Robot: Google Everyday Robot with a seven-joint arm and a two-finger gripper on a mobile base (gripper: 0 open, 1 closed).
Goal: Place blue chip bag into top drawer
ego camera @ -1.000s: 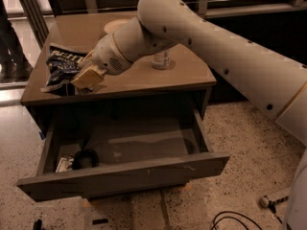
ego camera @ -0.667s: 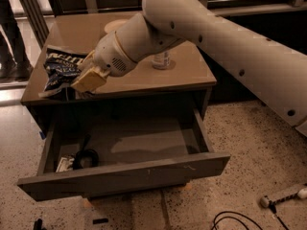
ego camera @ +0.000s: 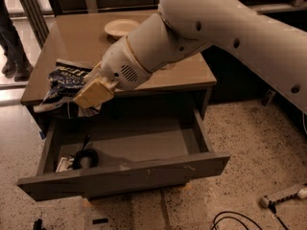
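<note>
Gripper (ego camera: 94,94) is pinching the right edge of blue chip bag (ego camera: 58,83) at the front-left corner of table (ego camera: 72,40). Bag is hanging partly past the table's front edge, above the left end of top drawer (ego camera: 129,175). Drawer is standing pulled out under the tabletop, w/ coiled black cable (ego camera: 85,158) lying in its front-left corner. Arm (ego camera: 230,28) is reaching in from upper right. Plate (ego camera: 122,28) is sitting at table rear, well apart from bag.
</note>
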